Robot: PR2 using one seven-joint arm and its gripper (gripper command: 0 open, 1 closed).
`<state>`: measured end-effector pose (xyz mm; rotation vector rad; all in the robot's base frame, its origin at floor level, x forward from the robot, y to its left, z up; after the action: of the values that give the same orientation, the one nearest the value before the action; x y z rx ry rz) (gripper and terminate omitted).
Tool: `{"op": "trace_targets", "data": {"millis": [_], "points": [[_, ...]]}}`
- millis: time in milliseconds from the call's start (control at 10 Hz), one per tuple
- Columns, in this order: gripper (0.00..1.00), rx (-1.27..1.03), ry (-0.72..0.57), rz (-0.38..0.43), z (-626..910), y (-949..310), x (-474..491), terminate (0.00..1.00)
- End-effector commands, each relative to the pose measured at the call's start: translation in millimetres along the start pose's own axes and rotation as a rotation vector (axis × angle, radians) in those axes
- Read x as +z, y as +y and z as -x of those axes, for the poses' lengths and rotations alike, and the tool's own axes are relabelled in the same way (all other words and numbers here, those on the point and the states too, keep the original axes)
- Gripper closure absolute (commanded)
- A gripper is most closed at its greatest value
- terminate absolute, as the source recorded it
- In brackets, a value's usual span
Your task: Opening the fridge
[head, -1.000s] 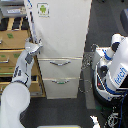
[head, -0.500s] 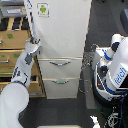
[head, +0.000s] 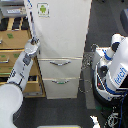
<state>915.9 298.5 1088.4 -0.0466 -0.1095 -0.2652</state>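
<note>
The fridge (head: 62,30) stands tall and white in the middle of the exterior view, with a small green sticker (head: 43,8) at the top of its large upper door. Under the door are two drawers with curved silver handles (head: 60,63). My white arm (head: 22,65) rises from the lower left of the view. Its gripper (head: 34,43) rests against the left edge of the upper door, about level with the door's bottom. A thin slanted strip shows along that door edge (head: 31,20). The fingers are too small and blurred to make out.
A tan wooden drawer cabinet (head: 12,42) stands directly behind my arm on the exterior view's left. On the exterior view's right, close to the fridge, is a white robot with blue lettering (head: 117,72), with dark cables (head: 90,62) hanging beside it. The floor is dark.
The gripper has shifted slightly left and turned at the door's left edge. The door and drawers look much the same.
</note>
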Motion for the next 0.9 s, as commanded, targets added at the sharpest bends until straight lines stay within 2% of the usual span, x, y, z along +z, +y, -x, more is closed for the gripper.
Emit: {"op": "trace_targets", "data": {"millis": [100,500,600,900], "points": [[1.0,-0.007,0.015,-0.001,2.9,-5.9,-11.1,0.0],[1.0,-0.004,0.039,0.005,5.0,-6.0,-26.6,0.0],[1.0,-0.055,0.004,0.079,20.6,-20.0,0.7,0.0],[1.0,-0.364,-0.256,0.138,226.9,-69.4,236.4,0.0]]}}
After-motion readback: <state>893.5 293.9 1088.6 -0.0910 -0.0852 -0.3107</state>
